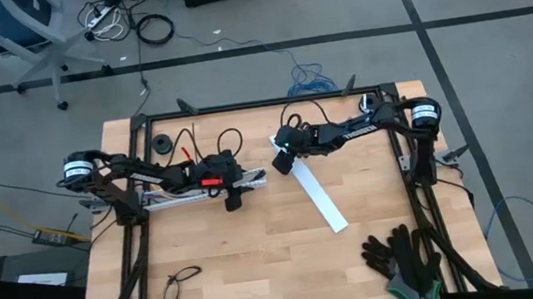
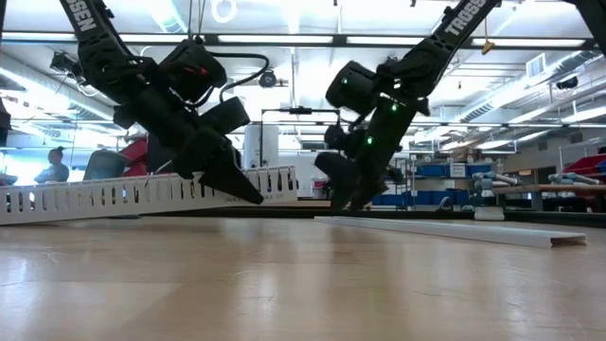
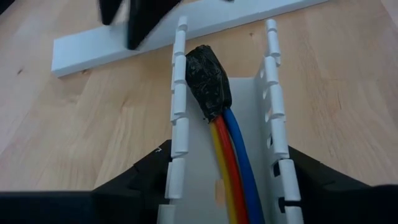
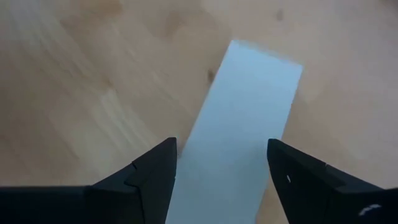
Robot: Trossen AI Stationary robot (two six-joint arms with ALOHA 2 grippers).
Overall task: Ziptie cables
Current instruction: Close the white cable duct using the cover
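Most of the cables (image 3: 227, 140) hidden beyond the slotted rail (image 3: 180, 112) walls.

Your bundle of thin yellow, orange, red and blue cables (image 3: 231, 163) lies straight along the channel of a white slotted rail (image 3: 180, 118), ending in a black taped tip, about nine o'clock on the table.

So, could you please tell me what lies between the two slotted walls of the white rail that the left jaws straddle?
In the left wrist view, the cables lie in the white rail: yellow, orange, red and blue wires ending in a black-taped tip.
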